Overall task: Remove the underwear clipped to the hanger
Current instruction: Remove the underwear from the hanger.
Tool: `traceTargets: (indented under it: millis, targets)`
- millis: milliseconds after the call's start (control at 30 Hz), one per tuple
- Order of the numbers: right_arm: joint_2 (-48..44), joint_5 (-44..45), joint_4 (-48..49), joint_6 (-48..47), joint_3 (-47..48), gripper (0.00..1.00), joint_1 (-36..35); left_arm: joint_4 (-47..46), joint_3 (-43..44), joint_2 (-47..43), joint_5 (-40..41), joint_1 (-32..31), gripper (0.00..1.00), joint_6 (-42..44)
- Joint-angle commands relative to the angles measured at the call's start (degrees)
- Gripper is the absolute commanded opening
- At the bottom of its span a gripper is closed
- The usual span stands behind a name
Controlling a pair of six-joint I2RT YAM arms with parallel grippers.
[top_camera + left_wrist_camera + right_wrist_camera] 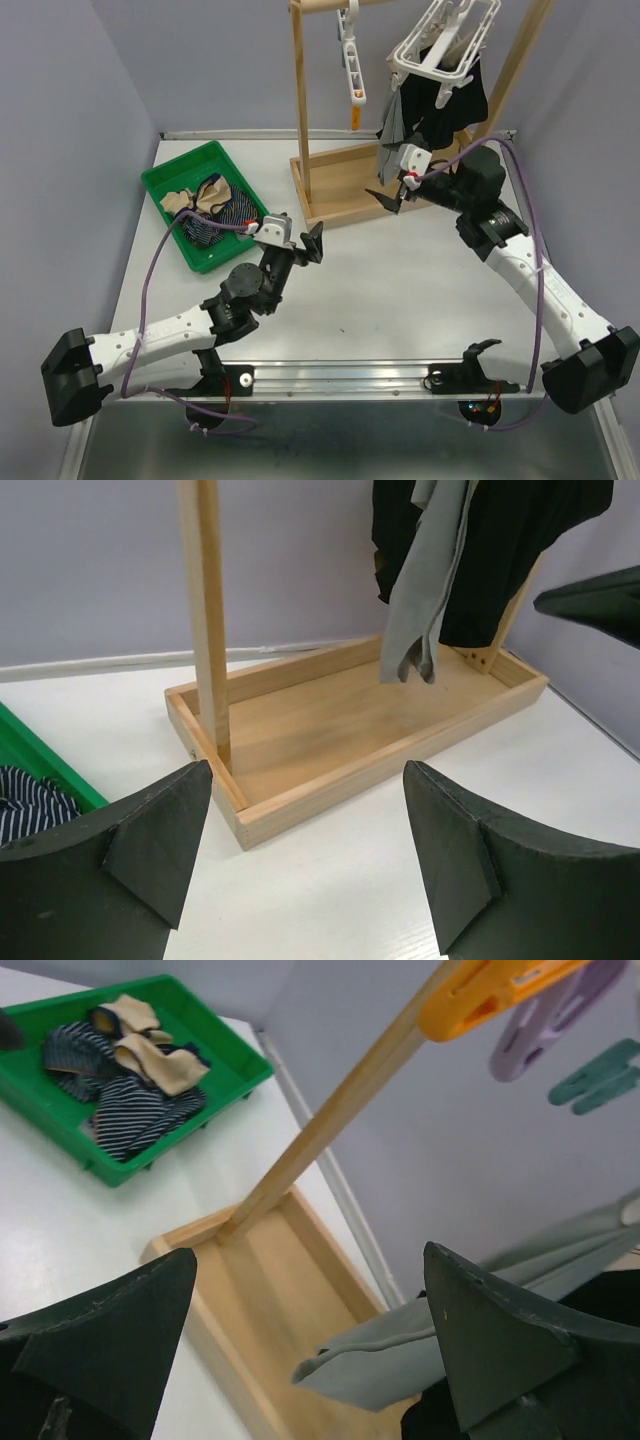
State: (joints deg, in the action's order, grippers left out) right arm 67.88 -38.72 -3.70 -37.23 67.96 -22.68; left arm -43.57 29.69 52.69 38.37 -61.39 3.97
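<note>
- The green tray [160, 185] sits at the far left of the surface [400, 300]. The navy striped underwear [222, 215] and tan underwear [182, 200] lie in it, already off the hanger.
- The left fingers [316, 240] are spread wide with nothing between them. They hang above the surface between the tray and the wooden stand [340, 185], pointing toward its base and well apart from any hanging cloth.
- The right fingers [388, 199] are also fully spread and empty. They sit just in front of the lower end of the grey underwear [392, 125].
- In the right wrist view the grey cloth shows low in the gap, close to one finger, but nothing is pinched yet.
- The grey piece hangs from the white clip hanger [445, 40] on the stand's top rail. The black underwear [455, 100] is clipped just beside it, touching or overlapping it.
- The step in hand looks like the right arm's reach for the grey piece.
- To do it well, move the fingers so that one passes on each side of the grey cloth alone. Take a full fold, not the bare edge, and leave the black cloth out of the pinch.
- Then pull steadily downward in line with the clip. A sideways tug would likely swing the hanger or drag the neighbouring piece.
</note>
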Motion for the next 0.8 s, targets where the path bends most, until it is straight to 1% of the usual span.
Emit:
traceTargets:
  millis: [0,33,100,167,233,333,467,567,767]
  targets:
    - [-2.7,14.8,26.2,4.8,-7.1,1.0,-1.4,-1.6,-2.1,-3.0,3.4,0.7,0.89,-0.1]
    - [-2.8,17.2,33.2,6.8,-8.4,1.0,-1.4,-1.6,-2.4,-4.0,3.4,1.1,0.89,-0.2]
    - [-1.3,19.4,32.8,9.2,-7.5,1.0,-1.5,-1.4,-3.1,-4.8,3.3,2.1,0.89,-0.1]
    - [0.8,23.6,33.2,11.6,-6.8,1.0,-1.4,-1.4,-3.8,-5.7,2.8,3.3,0.89,-0.1]
    - [2.2,26.5,38.2,13.1,-7.0,1.0,-1.4,-1.4,-4.1,-6.4,1.9,4.1,0.89,-0.4]
    - [4.9,28.0,44.9,13.4,-7.3,1.0,-1.4,-1.4,-4.4,-6.5,0.7,5.4,0.89,-0.8]
    - [7.4,29.1,48.3,13.9,-6.7,1.0,-1.3,-1.3,-4.8,-6.6,0.0,6.1,0.89,-1.3]
    - [8.9,28.8,55.1,13.7,-7.8,1.0,-1.4,-1.3,-5.2,-6.5,-0.8,6.9,0.89,-1.9]
    - [12.6,31.3,58.9,16.5,-6.4,0.98,-1.3,-1.4,-5.3,-6.3,-2.2,8.0,0.89,-2.6]
